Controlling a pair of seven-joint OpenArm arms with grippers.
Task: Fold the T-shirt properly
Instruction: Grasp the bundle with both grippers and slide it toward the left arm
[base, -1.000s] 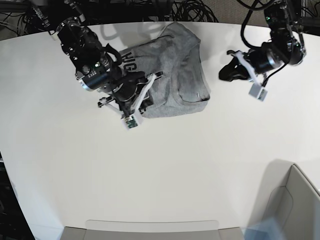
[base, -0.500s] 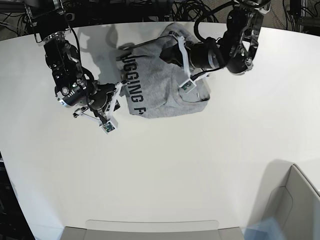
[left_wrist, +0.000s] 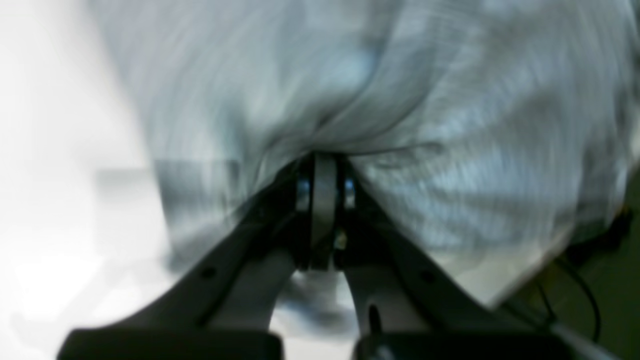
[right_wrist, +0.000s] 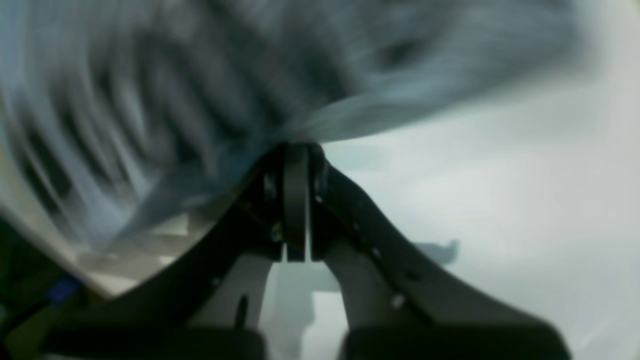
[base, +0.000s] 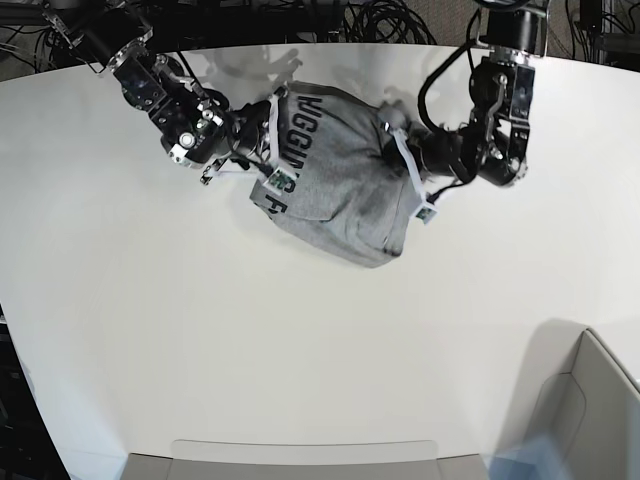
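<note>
Both my grippers pinch the T-shirt (base: 335, 185) above the far half of the white table (base: 300, 340).

The table is the widest thing here, and a grey box (base: 580, 420) sits at its near corner on the base view's right. The T-shirt hangs bunched between my 2 arms, its lower folds sagging toward the tabletop, black lettering showing along the side nearest my right arm. My right gripper (base: 268, 165) is clamped on that lettered edge; in its wrist view the jaws of the right gripper (right_wrist: 296, 150) meet flat on blurred grey cloth. My left gripper (base: 400, 160) grips the opposite edge; its wrist view shows the left gripper (left_wrist: 324, 160) with jaws pressed together, fabric gathering into them.
</note>
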